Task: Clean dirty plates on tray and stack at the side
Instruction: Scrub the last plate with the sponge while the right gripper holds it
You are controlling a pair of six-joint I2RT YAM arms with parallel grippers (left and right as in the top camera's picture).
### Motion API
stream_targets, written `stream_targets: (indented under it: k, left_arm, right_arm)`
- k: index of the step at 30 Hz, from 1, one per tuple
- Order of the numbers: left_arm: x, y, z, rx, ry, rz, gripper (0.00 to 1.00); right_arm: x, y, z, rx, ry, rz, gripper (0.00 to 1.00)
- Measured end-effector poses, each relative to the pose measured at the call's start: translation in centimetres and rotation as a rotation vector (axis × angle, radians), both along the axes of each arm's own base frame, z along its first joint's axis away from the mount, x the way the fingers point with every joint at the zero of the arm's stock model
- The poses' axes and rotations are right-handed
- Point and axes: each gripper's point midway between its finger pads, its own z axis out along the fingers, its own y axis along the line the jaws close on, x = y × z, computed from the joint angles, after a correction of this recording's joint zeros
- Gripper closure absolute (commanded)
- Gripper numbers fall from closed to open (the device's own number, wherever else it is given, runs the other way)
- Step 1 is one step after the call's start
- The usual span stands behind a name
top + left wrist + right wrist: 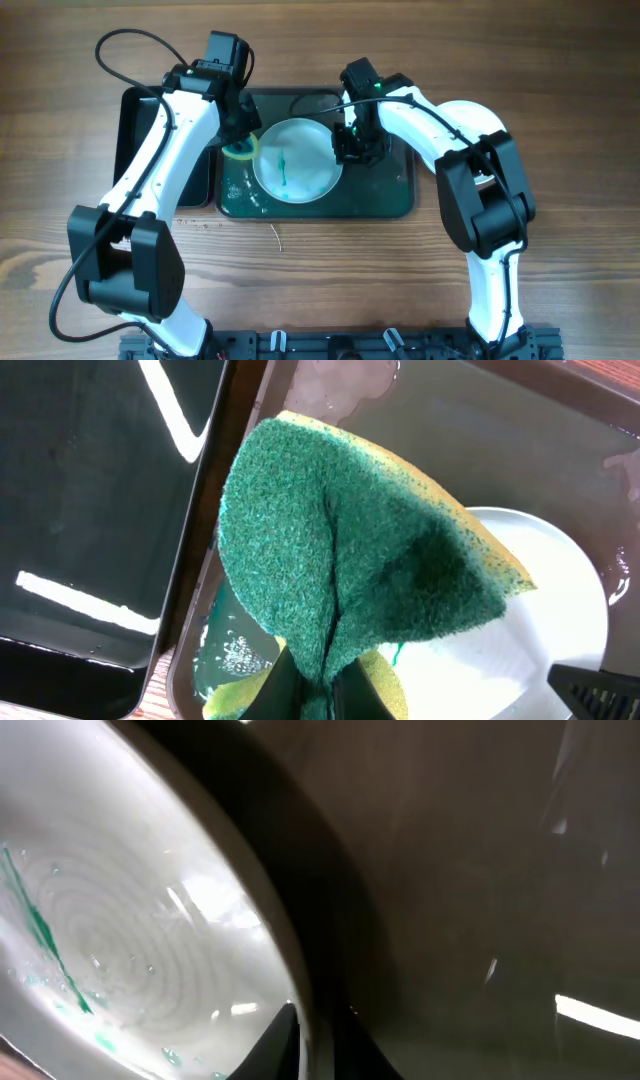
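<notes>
left gripper (305,690) pinches the sponge (350,540); right gripper (315,1040) has narrow jaws astride the plate (130,920) rim, grip unclear

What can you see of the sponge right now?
The sponge has a coarse dark green scouring face over a yellow foam layer. It is folded along a crease with the green face outward, and its lower end is pinched between the fingers of the left gripper. It hangs over the left part of the tray, beside the left rim of the plate. Whether it touches the plate cannot be told.
</notes>
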Motion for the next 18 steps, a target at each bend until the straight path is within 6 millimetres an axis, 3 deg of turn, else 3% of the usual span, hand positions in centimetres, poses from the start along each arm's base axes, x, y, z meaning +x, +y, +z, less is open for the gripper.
stream_targets:
  k: [5,9,18]
  left_arm:
    - [0.0,-0.02,0.0,-0.001,0.0,0.0,0.96]
    - [-0.05,-0.22,-0.02,-0.013,0.003,-0.003,0.96]
    - [-0.08,-0.72,-0.7,-0.037,0.023,-0.01,0.96]
  right_arm:
    - [0.26,0.29,0.09,0.014,-0.005,-0.014,0.78]
    - [0.67,0.48,0.1,0.021,-0.017,-0.029,0.96]
    - [0.8,0.68,-0.04,0.033,-0.022,-0.034,0.96]
